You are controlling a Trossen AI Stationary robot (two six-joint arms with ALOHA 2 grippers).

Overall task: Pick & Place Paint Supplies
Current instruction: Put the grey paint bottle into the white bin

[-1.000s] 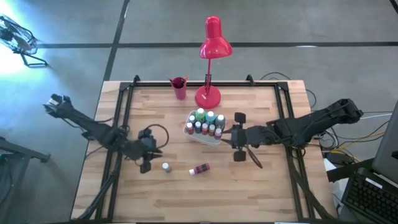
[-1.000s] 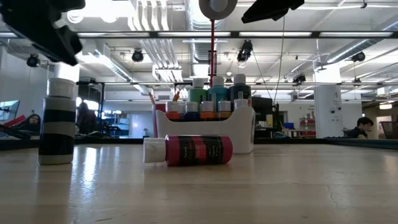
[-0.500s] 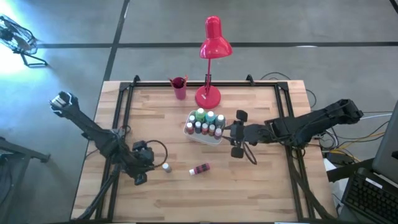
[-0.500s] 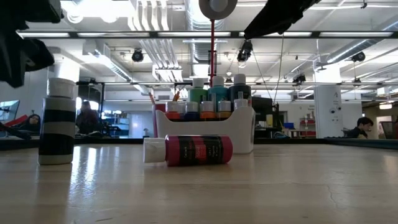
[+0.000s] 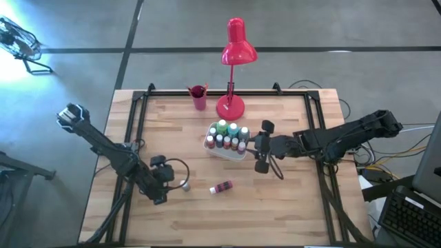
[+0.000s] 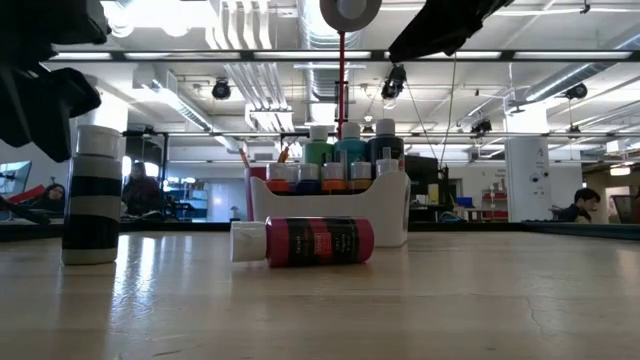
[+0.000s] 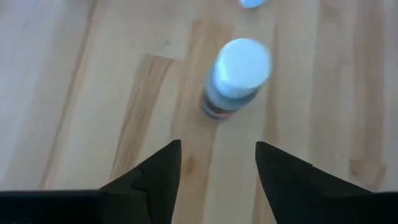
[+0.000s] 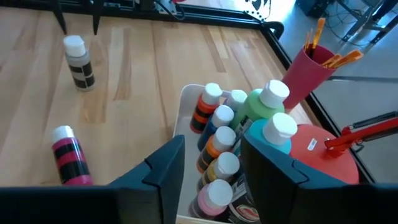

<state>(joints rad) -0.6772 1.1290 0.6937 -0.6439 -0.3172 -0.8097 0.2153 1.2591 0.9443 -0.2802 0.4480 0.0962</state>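
Overhead and counter-level views of a wooden counter on which paint supplies are being gathered into a white tray standing just right of the frame's centre. The tray is holding about ten small paint bottles upright in close rows, caps up, presumably so that each can be lifted by its cap and none can roll. Two bottles are lying outside it: a black-and-white striped bottle standing upright in the lower left of the overhead frame, and a pink bottle lying on its side just right of it, near the lower centre. The left claw is sitting low beside the striped bottle, its fingers spread with nothing between them; in its wrist view the bottle is standing just ahead of the gap, apart from both fingers, a placement that appears suited to an approach for a grasp. The right claw is hovering at the tray's right edge, fingers parted and empty, looking down over the packed bottles. At the upper centre a red cup is holding thin brushes upright, and a red desk lamp is standing beside it; neither is being handled. By this layout, the task appears well advanced, with two bottles remaining.
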